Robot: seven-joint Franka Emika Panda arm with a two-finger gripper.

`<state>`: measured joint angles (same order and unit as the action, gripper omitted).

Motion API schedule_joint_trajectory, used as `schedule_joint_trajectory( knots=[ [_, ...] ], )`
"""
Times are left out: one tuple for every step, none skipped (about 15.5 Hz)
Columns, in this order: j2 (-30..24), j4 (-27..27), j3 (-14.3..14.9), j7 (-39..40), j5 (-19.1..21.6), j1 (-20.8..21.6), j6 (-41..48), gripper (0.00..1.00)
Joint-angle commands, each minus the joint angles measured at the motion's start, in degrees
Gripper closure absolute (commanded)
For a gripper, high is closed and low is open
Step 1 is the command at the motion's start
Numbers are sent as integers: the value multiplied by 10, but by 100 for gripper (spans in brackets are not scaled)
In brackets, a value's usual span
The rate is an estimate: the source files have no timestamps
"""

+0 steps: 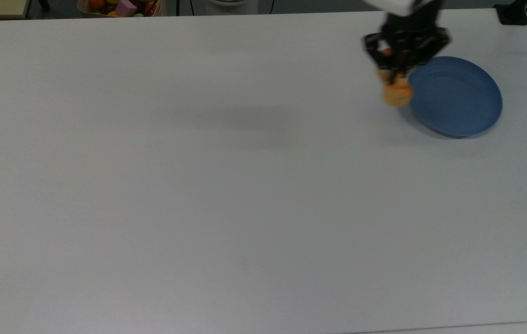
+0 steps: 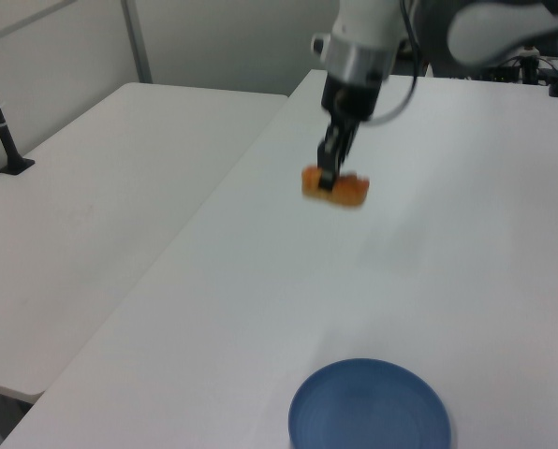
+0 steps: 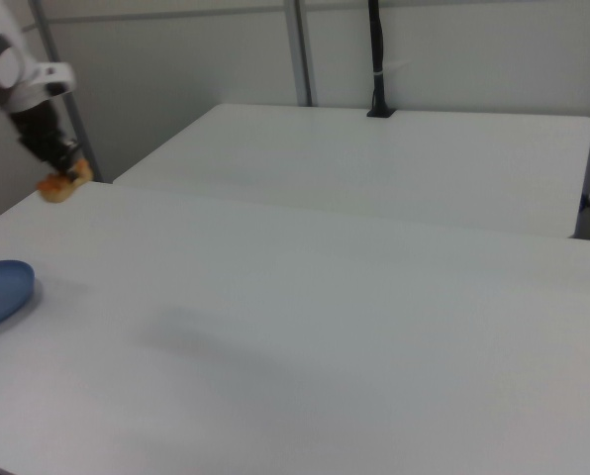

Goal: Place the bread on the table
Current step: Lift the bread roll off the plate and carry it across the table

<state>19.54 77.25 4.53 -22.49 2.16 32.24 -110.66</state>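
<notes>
Holding the bread tight, the gripper carries it high in the air, up above the desk at 11 o'clock from the plate. If it lets go from this high, the bread could bounce or roll away. It could slip out too, since only the middle is pinched.

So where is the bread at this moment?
The bread hangs in the gripper above the table, just off the blue plate's rim on the top view's left.

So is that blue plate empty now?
Yes, empty. The plate shows bare blue, and the bread hangs in the gripper above the table.
</notes>
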Motion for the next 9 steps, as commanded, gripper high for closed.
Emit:
schedule_joint_trajectory(
  knots=[
    [-30,21,-3,108,33,-100,29,100],
    [-28,22,-3,131,34,-129,29,100],
    [-26,23,-3,155,36,-155,27,100],
    [-21,24,-2,180,38,-181,26,100],
    [-19,27,-2,202,41,-204,23,100],
    [-16,33,-2,226,45,-228,22,100],
    [-13,37,-2,252,49,-248,22,100],
    [-10,42,-2,274,52,-264,22,100],
    [-2,52,-2,292,52,-279,21,99]
  ],
)
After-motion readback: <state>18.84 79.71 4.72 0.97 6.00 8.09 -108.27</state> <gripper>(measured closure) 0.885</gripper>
